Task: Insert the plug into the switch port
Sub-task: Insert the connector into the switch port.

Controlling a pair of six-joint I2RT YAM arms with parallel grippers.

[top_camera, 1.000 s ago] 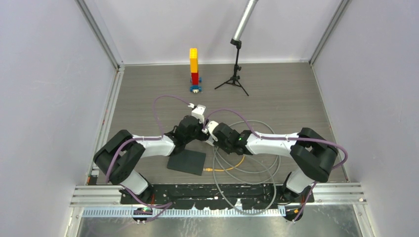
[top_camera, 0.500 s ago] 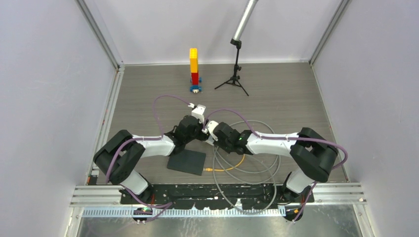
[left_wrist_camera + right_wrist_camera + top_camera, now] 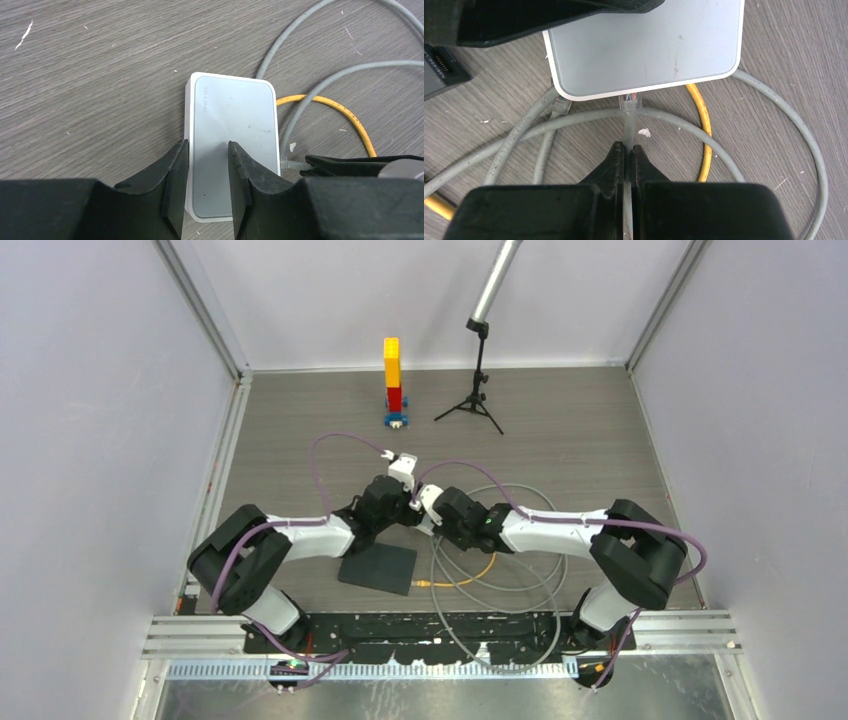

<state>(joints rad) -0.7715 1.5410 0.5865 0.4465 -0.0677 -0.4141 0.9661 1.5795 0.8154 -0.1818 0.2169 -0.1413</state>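
Observation:
The white switch box (image 3: 232,115) is held tilted off the table. My left gripper (image 3: 207,145) is closed on it, with one finger (image 3: 175,180) along the box's left edge and the other on its top. My right gripper (image 3: 628,146) is shut on the grey cable just behind the clear plug (image 3: 630,102). The plug's front end sits at the side of the box (image 3: 644,45), where the switch port is. How deep the plug sits I cannot tell. In the top view both grippers (image 3: 400,505) (image 3: 426,516) meet mid-table and cover the box.
Loops of grey cable (image 3: 520,575) and a yellow cable (image 3: 468,576) lie around the right arm. A black pad (image 3: 378,568) lies near the left arm, and a black device (image 3: 439,67) shows beside the box. A brick tower (image 3: 392,380) and a tripod (image 3: 478,390) stand at the back.

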